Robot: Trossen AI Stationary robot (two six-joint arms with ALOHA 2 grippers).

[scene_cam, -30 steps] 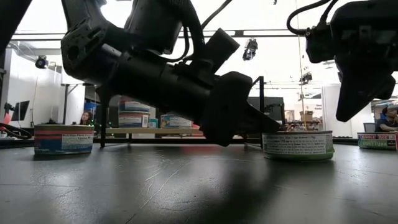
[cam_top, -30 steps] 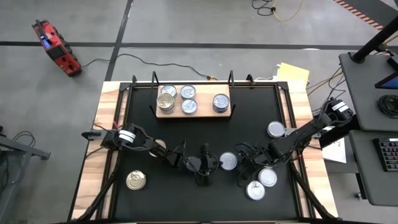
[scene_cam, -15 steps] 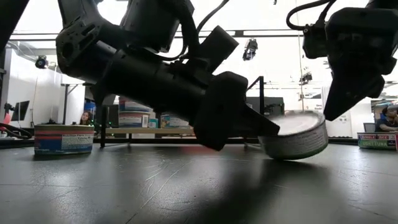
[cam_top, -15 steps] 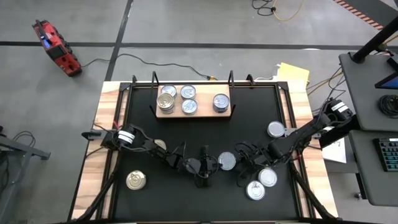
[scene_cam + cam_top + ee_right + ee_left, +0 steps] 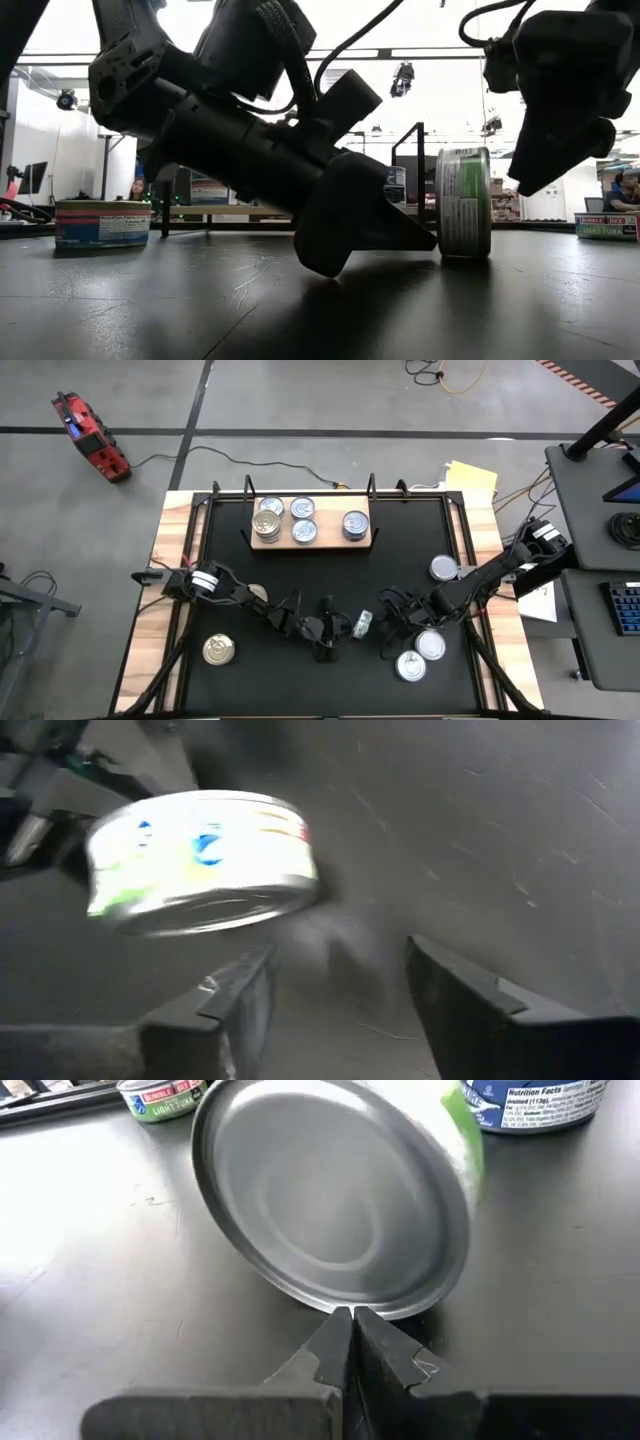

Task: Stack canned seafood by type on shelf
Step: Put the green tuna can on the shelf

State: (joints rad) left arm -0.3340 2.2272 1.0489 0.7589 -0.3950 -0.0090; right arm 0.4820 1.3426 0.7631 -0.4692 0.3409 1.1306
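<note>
A gold-topped can point(image 5: 219, 650) lies flat near the table's point(image 5: 400, 560) front left corner. The left gripper point(image 5: 338, 628) reaches low across the front middle of the table, its fingers point(image 5: 345, 1342) pressed together with nothing between them; their tips touch the rim of a can on edge point(image 5: 362, 624). That can stands on its side, upright like a wheel, its silver face toward the left gripper and its green-and-white label point(image 5: 463, 202) showing around the side. Just beyond it the right gripper point(image 5: 392, 622) hangs above the table with its fingers point(image 5: 235, 995) spread apart, holding nothing, the tipped can just in front of them. At the back edge, the wooden shelf point(image 5: 311, 542) carries four cans point(image 5: 287, 519) on its left half and one can point(image 5: 355, 525) on its right. Three more silver-topped cans rest flat on the table's right side: one point(image 5: 444, 568) near the right edge, two point(image 5: 420, 655) toward the front right corner.
</note>
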